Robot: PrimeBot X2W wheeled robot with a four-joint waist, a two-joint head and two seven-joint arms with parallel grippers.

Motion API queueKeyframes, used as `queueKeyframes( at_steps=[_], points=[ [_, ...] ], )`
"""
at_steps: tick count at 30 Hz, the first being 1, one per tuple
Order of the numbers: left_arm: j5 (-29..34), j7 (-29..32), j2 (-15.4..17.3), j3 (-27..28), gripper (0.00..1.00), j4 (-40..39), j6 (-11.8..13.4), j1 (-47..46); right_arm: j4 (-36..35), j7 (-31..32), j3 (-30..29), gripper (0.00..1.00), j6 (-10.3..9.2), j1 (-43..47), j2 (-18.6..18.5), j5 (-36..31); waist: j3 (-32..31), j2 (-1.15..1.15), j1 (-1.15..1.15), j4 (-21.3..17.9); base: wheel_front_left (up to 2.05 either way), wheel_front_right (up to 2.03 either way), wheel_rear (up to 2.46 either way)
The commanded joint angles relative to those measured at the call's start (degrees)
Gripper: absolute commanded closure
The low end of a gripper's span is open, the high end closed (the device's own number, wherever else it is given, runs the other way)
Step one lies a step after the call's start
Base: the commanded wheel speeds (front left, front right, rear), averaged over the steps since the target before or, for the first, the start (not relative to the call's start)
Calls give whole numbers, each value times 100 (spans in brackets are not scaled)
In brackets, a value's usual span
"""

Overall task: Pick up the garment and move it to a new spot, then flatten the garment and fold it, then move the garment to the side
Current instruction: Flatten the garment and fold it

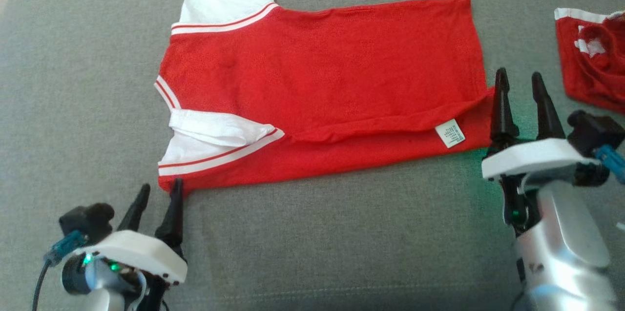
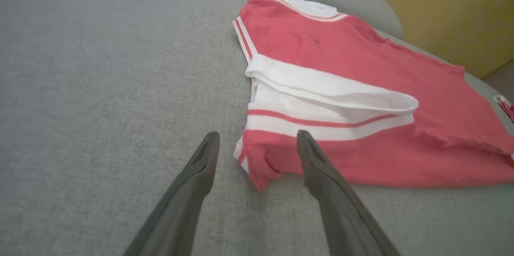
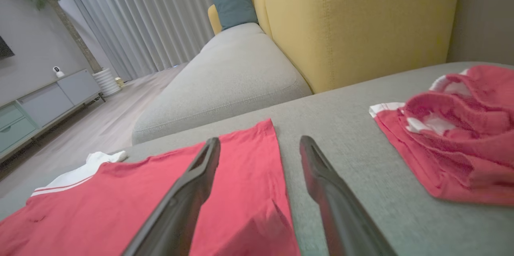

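Garment [image 1: 317, 72] lies part-folded on the sofa [image 1: 342, 238]; left end effector [image 1: 161, 185] at its 7 o'clock corner, right end effector [image 1: 518, 75] at 3 o'clock, both wide, empty, bracketing the fold.

I read garment [image 1: 317, 81]: matt red knit cloth | cushion [image 1: 342, 242]: coarse grey woven fabric | right gripper [image 1: 518, 74]: matt black plastic fingers [image 1: 502, 106] | right forearm [image 1: 561, 238]: glossy silver shell

1. A small white tag [image 1: 449, 134] is sewn on the red shirt [image 1: 317, 72], near the folded side edge.
2. The tag has tiny grey print, too small to read.
3. No other words or numbers can be read.
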Motion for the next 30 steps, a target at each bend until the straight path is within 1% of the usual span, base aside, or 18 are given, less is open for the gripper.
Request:
queueKeyframes(
  at_steps=[1,3,7,15,20,21,22,23,24,28,30],
  points=[
    [-43,145,86,182,0,-235,75,-37,-284,-62,158,0,-5,-27,-9,30,20,0,0,-25,0,0,0],
    [-71,361,112,210,0,-332,173,12,-448,-62,198,0,-5,87,-9,96,62,0,0,-80,0,0,0],
    [-177,558,121,269,0,-458,259,4,-660,-45,265,0,-5,192,-9,188,153,0,0,-187,0,0,0],
    [-296,814,179,370,0,-243,413,-113,-826,0,285,0,-5,258,-9,232,246,0,0,-360,0,0,0],
    [-363,823,185,376,0,-98,406,-171,-818,122,249,0,-5,358,-9,174,254,0,0,-401,0,0,0],
    [-376,841,179,356,20,-64,395,-181,-805,172,248,0,-5,387,-9,151,251,0,0,-404,0,0,0],
    [-388,855,171,329,60,-41,378,-190,-791,232,249,0,-5,418,-9,132,249,0,0,-406,0,0,0],
    [-399,867,163,303,90,-24,360,-196,-768,314,253,0,-5,453,-9,100,246,0,0,-407,0,0,0],
    [-407,881,158,276,100,-13,342,-198,-740,413,261,0,-5,489,-9,63,245,0,0,-407,0,0,0],
    [-409,819,155,238,100,-62,319,-225,-590,835,289,0,-5,592,-9,6,239,0,0,-374,0,0,0],
    [-407,789,158,241,100,-94,321,-232,-553,907,288,0,-5,599,-9,9,236,0,0,-362,0,0,0]
  ],
)
